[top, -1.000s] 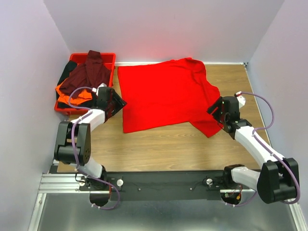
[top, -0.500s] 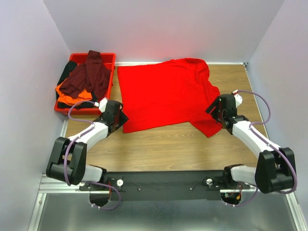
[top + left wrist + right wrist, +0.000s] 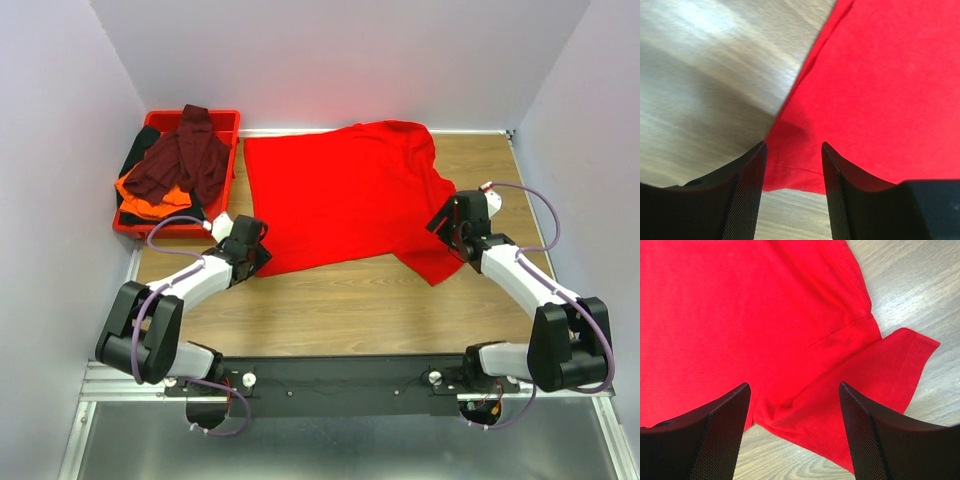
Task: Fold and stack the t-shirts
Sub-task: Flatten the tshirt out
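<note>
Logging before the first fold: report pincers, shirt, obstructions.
Left pincer open over near-left corner of bright red t-shirt. Right pincer open over its sleeve. Shirt spread out, unfolded; other shirts heaped in tray. Nothing blocking.

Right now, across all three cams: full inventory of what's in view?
bright red t-shirt: 1, bright red, spread flat mid-table
maroon t-shirt: 1, dark maroon, top of the pile in the tray
orange t-shirt: 1, orange, in the tray, under the maroon one
black t-shirt: 1, black, in the tray, showing at the pile's left edge
tray: 1, red, far left of the table
table: 1, wood grain, under everything
left gripper: 1, black, open, jaws either side of the bright red t-shirt's near left corner
right gripper: 1, black, open, over its right-hand sleeve
</note>
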You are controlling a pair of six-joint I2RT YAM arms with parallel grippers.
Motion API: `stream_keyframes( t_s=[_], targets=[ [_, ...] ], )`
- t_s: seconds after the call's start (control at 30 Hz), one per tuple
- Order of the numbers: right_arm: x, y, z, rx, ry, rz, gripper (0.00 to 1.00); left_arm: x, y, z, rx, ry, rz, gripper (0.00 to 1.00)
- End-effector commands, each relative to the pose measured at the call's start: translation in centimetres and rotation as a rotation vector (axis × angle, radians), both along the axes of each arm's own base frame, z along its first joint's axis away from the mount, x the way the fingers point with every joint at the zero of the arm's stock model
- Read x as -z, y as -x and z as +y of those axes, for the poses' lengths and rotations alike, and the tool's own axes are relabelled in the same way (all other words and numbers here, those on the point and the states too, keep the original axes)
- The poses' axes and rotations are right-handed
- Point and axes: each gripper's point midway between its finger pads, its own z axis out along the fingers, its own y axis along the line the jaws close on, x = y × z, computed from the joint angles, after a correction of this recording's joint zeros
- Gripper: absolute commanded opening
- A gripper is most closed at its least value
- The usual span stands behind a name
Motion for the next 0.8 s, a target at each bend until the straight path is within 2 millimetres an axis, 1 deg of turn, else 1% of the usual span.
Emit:
stream_keyframes(
  t_s=[0.0,0.1,0.23,0.37,0.43,0.47,0.5,0.57,0.6,0.63,0.67,0.73,0.77],
  targets=[
    [-0.4,-0.4,-0.7,0.022,0.031,-0.008,0.78,-0.1,1.2,1.7,-0.058,-0.063,0.017,0.55],
    [-0.3,-0.4,-0.7,0.024,0.027,-0.004,0.78,0.1,1.8,1.5,-0.051,-0.064,0.031,0.53],
    [-0.3,-0.4,-0.6,0.019,0.028,-0.005,0.78,1.1,2.9,1.2,-0.045,-0.063,0.063,0.53],
    [-0.2,-0.5,-0.8,0.024,0.036,-0.001,0.78,1.5,2.8,0.5,-0.029,-0.035,0.052,0.53],
    [-0.1,-0.4,-0.9,0.027,0.04,0.002,0.78,1.7,2.8,0.2,-0.021,-0.035,0.061,0.5],
    [0.0,-0.3,-1.1,0.034,0.047,0.004,0.78,1.6,2.6,0.2,-0.016,-0.043,0.057,0.42],
    [0.1,-0.3,-1.2,0.038,0.05,0.005,0.78,1.7,2.6,0.4,-0.017,-0.053,0.059,0.37],
    [0.2,-0.1,-1.5,0.049,0.061,0.008,0.78,1.1,1.9,0.6,-0.02,-0.07,0.036,0.27],
    [0.5,0.1,-1.6,0.055,0.064,0.013,0.78,0.6,1.5,0.6,-0.016,-0.073,0.021,0.13],
    [0.5,0.2,-1.7,0.055,0.067,0.011,0.78,0.4,1.2,0.6,-0.015,-0.071,0.013,0.04],
    [0.6,0.4,-1.9,0.064,0.073,0.013,0.78,0.2,0.8,1.1,-0.029,-0.071,0.008,0.0],
    [0.8,0.8,-2.1,0.074,0.078,0.016,0.78,-0.1,0.3,1.7,-0.035,-0.077,0.002,0.0],
    [0.8,0.9,-2.1,0.072,0.078,0.015,0.78,-0.4,-0.1,2.8,-0.061,-0.078,-0.005,0.0]
  ],
)
